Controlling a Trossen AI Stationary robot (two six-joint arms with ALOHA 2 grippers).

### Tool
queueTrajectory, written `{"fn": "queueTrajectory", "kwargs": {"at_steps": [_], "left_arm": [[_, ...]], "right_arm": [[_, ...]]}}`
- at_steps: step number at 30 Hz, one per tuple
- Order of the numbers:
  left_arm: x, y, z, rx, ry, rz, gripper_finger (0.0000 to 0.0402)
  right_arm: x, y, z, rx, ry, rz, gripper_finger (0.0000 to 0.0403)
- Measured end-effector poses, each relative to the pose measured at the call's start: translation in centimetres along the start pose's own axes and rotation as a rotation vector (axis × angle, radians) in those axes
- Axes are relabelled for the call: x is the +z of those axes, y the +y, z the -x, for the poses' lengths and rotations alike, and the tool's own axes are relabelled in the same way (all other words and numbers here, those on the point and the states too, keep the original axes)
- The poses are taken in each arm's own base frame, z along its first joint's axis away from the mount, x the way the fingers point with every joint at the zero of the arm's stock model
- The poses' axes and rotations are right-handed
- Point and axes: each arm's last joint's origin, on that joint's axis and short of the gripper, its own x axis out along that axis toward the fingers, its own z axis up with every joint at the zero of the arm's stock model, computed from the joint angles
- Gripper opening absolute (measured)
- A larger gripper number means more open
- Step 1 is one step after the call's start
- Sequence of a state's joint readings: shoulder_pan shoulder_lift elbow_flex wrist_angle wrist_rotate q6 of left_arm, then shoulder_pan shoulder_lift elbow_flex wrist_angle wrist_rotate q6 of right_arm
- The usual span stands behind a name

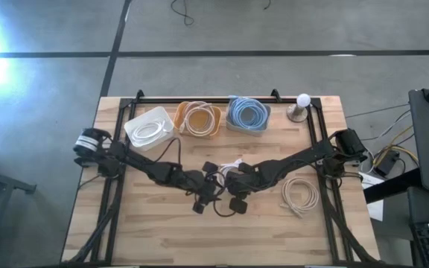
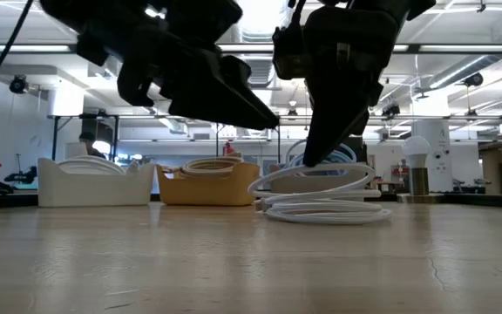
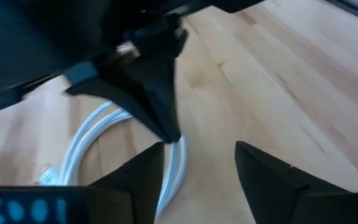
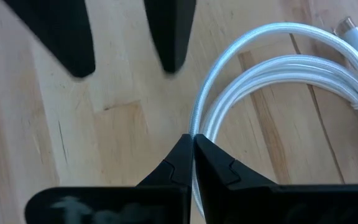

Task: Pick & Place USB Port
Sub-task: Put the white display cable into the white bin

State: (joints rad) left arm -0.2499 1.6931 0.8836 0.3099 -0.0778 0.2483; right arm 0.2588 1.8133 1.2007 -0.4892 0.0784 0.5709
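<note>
Here the right gripper [image 4: 193, 163] is pinching the white USB cable [image 4: 272, 93] at the middle of the table [image 1: 162, 231], its two fingers pressed together on one strand of the coil, so the pick step is the one in hand. The cable is lying loosely coiled on the wood, seemingly not yet lifted clear (in the low view its loops are resting on the table under the gripper). The left gripper [image 3: 197, 177] is hovering just beside it with its fingers apart, one finger near the same coil, holding nothing.

Along the far edge are sitting three bins: a white bin [image 1: 149, 128], an orange bin [image 1: 199, 119] and a blue bin [image 1: 248, 114], each already holding a coiled cable. A second loose cable [image 1: 299, 195] is lying near the right arm's base, apart from the work.

The next move, I judge, is calling for a handover, the left gripper closing on the cable beside the right one, which then opens; which bin is meant I cannot tell.
</note>
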Motion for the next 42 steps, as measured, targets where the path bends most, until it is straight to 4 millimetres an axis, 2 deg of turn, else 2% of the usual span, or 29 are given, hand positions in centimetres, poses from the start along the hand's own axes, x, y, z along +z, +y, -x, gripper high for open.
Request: {"fn": "queueTrajectory", "kwargs": {"at_steps": [6,16,35,42], "left_arm": [[-0.3,0.9,-1.3,-0.061,0.015,0.011,0.0225],[-0.4,3.8,-0.5,-0.012,0.019,0.043,0.0223],[-5.9,3.2,-6.1,-0.028,0.124,0.021,0.0215],[-6.1,3.1,-6.8,-0.037,0.131,0.023,0.0178]], "right_arm": [[0.0,0.0,0.0,-0.001,0.001,-0.003,0.0008],[0.1,-0.1,0.0,-0.005,-0.006,-0.009,0.0008],[0.3,-0.3,0.0,-0.085,-0.065,-0.01,0.0008],[0.3,-0.3,0.1,-0.086,-0.069,-0.006,0.0008]]}}
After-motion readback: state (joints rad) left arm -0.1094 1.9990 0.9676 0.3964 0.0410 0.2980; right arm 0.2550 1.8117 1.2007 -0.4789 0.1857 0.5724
